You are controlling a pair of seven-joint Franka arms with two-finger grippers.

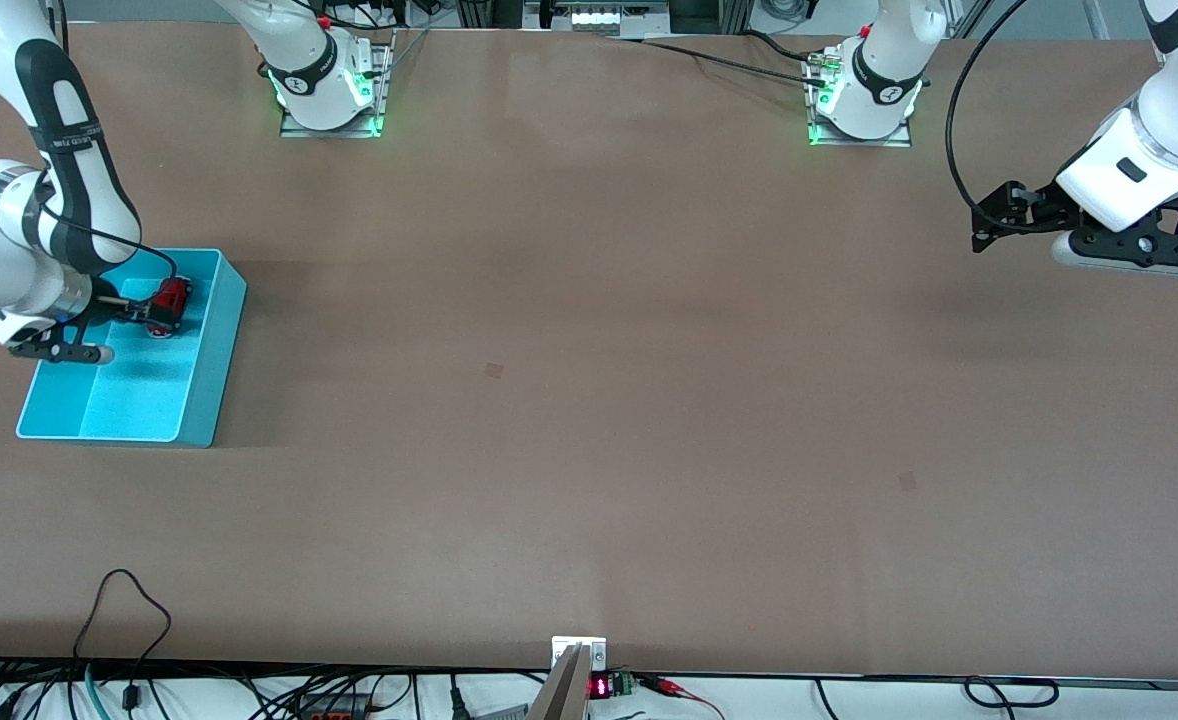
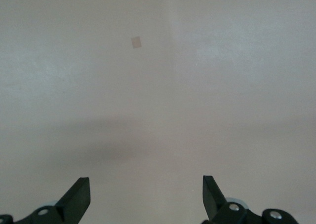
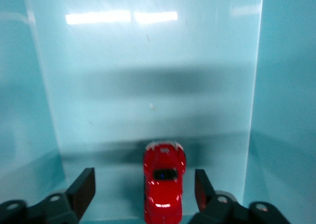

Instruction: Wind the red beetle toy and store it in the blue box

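Observation:
The red beetle toy (image 1: 169, 305) lies on the floor of the blue box (image 1: 211, 370), at the box's end farther from the front camera. In the right wrist view the toy (image 3: 163, 182) sits between my open fingers, touching neither. My right gripper (image 1: 134, 310) is open and reaches into the box, just beside the toy. The box's cyan floor and walls (image 3: 276, 110) fill the right wrist view. My left gripper (image 1: 989, 225) is open and empty, held above the bare table at the left arm's end, where that arm waits.
The box stands at the right arm's end of the brown table (image 1: 589, 400). A small square patch (image 1: 494, 370) marks the table's middle, and another patch (image 2: 136, 42) shows in the left wrist view. Cables run along the table's near edge.

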